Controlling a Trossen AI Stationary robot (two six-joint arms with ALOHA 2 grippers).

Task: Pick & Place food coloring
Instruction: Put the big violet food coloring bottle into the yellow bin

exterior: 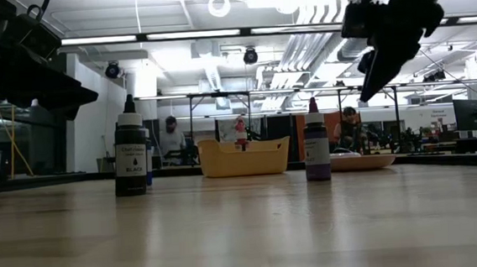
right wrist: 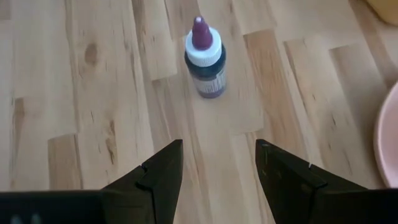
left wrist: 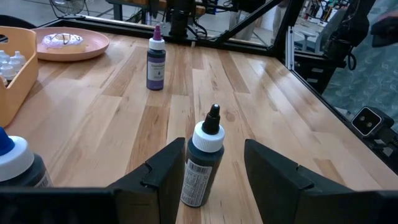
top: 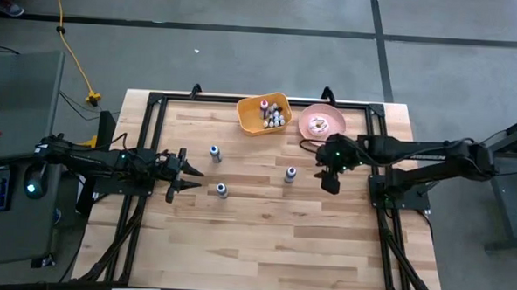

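Observation:
Three food coloring bottles stand upright on their bases on the wooden table: a black-capped one (top: 221,190) (left wrist: 202,165) (exterior: 130,158), a purple one (top: 290,174) (right wrist: 205,59) (exterior: 316,149) and a blue-capped one (top: 215,153) (left wrist: 15,163). Several more sit in the yellow basket (top: 264,113). My left gripper (top: 197,179) (left wrist: 211,152) is open, and the black-capped bottle stands just ahead of its fingertips, in line with the gap. My right gripper (top: 329,181) (right wrist: 217,149) is open. It hangs above the table (exterior: 377,73), to the right of the purple bottle.
A pink plate with a doughnut (top: 319,123) (left wrist: 68,43) lies right of the basket near the far edge; its rim (right wrist: 388,137) shows beside my right gripper. A black frame (top: 155,101) runs round the table. Bare wood spreads toward the near edge (top: 263,250).

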